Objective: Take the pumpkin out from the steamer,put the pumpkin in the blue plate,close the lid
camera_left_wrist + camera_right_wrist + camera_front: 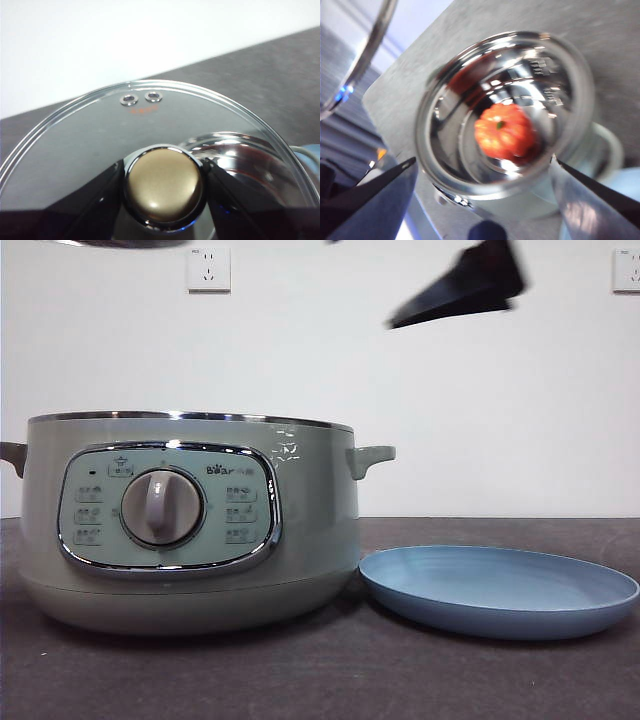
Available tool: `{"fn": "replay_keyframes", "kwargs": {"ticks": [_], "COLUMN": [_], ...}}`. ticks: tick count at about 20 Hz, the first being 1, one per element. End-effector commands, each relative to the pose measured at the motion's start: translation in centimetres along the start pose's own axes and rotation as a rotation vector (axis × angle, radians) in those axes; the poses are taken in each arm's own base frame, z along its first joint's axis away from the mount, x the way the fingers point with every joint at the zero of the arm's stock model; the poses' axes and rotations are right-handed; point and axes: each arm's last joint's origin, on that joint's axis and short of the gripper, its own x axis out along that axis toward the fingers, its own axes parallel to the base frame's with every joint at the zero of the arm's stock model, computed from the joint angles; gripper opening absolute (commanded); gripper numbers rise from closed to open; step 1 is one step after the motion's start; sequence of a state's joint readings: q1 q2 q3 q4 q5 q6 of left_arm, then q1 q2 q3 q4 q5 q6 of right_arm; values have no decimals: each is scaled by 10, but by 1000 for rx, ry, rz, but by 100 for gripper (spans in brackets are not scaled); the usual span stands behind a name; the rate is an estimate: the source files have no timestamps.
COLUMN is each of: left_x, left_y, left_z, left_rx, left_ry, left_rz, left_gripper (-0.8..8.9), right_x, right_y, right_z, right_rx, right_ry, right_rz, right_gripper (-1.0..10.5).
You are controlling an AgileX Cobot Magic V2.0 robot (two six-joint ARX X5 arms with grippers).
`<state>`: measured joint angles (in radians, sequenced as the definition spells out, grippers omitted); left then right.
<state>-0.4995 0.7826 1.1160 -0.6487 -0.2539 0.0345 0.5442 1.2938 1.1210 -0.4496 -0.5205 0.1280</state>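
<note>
Closest to the front camera stands the steamer, its dial and control panel facing forward on the dark counter. Its lid is off. Just beside it, nearly touching its base, lies the blue plate, bare.

My left tool is closed on the knob of the lid, one dark jaw pressed to each side of the knob, holding the glass dome up in the air; a sliver of its chrome rim shows at the top left edge of the front view. Through the glass I see the steamer's shiny inside below.

My right tool hangs above the open steamer, jaws spread wide with nothing between them. In the front view it appears as a blurred black tip high up, above the gap between pot and plate. Seen from my right wrist, the pumpkin sits on the bottom of the steamer's bright metal bowl, stem upward, somewhat blurred.
</note>
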Motion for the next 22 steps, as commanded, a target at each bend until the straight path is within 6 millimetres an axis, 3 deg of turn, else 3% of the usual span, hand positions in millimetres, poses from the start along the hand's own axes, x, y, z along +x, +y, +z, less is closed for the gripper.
{"fn": "replay_keyframes", "kwargs": {"ticks": [1,5,10,11,15,22], "left_x": [-21,-43,-47,-47,-47,-47], "left_y": [8,15,16,16,16,16], "left_z": [3,-2,-5,-6,-6,-8], "left_rx": [-4,-17,-11,-10,-8,-2], "left_ry": [-85,-111,-94,-90,-83,-66], "left_rz": [76,147,147,146,146,145], "left_gripper": [-8,-7,-7,-7,-8,-8], "right_x": [29,77,135,147,182,215], "right_y": [6,24,42,43,39,22], "right_z": [15,37,49,47,30,8], "right_rx": [-43,-165,-310,-330,-365,-362], "right_ry": [59,209,390,415,496,572], "right_rz": [12,-84,-217,-239,-249,-257], "right_gripper": [438,442,465,509,511,468]}}
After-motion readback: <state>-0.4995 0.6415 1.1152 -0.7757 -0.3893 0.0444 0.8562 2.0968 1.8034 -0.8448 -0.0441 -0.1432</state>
